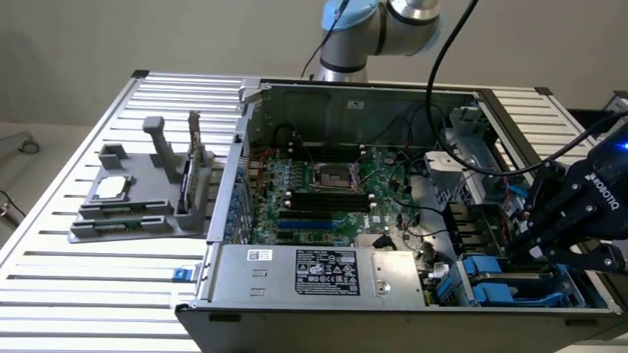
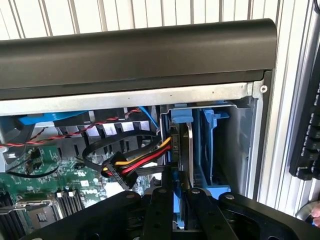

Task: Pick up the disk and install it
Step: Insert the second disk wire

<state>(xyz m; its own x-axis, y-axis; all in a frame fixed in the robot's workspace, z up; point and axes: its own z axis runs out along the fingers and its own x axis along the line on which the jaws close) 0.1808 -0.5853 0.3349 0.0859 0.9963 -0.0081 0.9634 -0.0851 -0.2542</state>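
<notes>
Tool (image 2: 175, 200) noted low in the drive bay at the front corner of the computer case (image 1: 294, 276), on the exterior view's right; its black fingers (image 2: 159, 210) are drawn close together, clamped on the upper edge of the disk (image 2: 183, 155), which stands on edge in its blue carrier, partly down in the bay. A second blue carrier (image 2: 210, 145) is seen just beside it.

Risks judged: the disk may jam if tilted against the grey bay wall; the red, yellow and black cable bundle (image 2: 135, 162) lies just beside the slot and may be snagged or pinched; a thin edge grip may slip on smooth plastic.

Materials: disk silver-grey metal, flat and rectangular; carrier glossy moulded plastic; case sheet steel, dull grey, with a black rim; motherboard (image 1: 324, 195) green, densely populated. Desk (image 1: 98, 279) ribbed aluminium slats. Grey fixture (image 1: 147, 198), matte, near the desk's edge on the exterior view's left.
</notes>
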